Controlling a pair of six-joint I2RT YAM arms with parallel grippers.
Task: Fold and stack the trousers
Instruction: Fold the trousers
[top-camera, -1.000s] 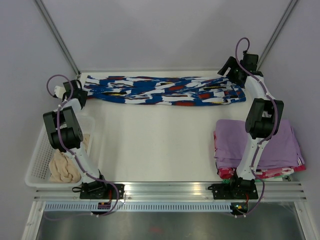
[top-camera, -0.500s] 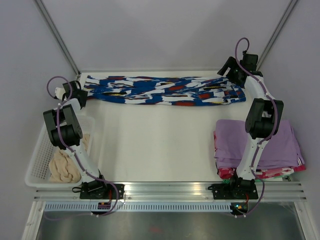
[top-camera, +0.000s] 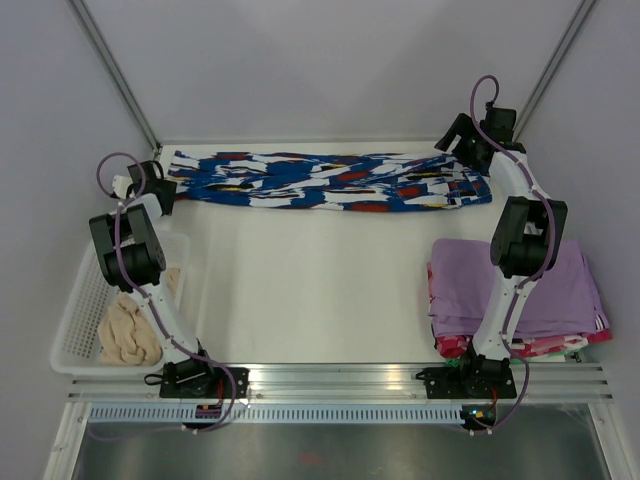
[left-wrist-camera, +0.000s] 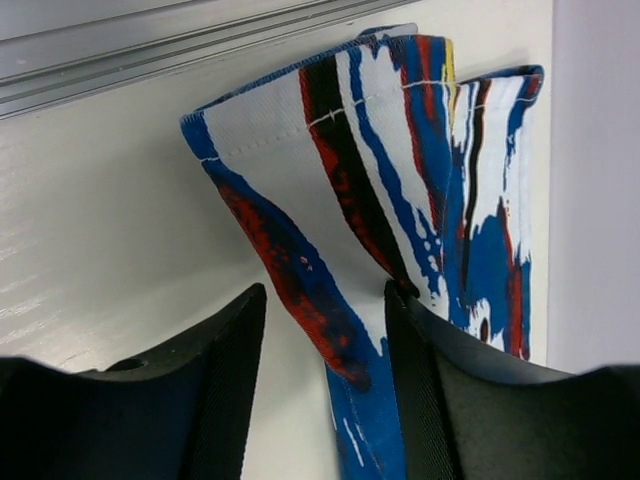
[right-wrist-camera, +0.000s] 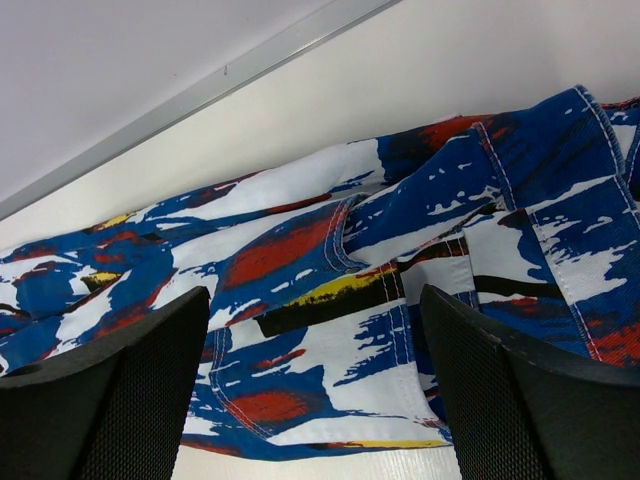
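The trousers (top-camera: 330, 182), in a blue, white and black print with red and yellow flecks, lie stretched along the back of the table. My left gripper (top-camera: 166, 187) is open at their left leg-end; in the left wrist view (left-wrist-camera: 325, 330) a hem strip (left-wrist-camera: 340, 330) lies between the jaws with white table showing beside it. My right gripper (top-camera: 450, 140) is open over the waist end; in the right wrist view (right-wrist-camera: 315, 350) the jaws stand wide apart above the waist fabric (right-wrist-camera: 340, 300).
A stack of folded lilac garments (top-camera: 515, 285) lies at the right. A white basket (top-camera: 80, 310) at the left holds a cream fluffy bundle (top-camera: 128, 335). Grey walls close in behind, with slanted frame bars (top-camera: 110, 70) at the back corners.
The left arm's elbow has shifted slightly back and right. The trousers and the right arm have not visibly moved.
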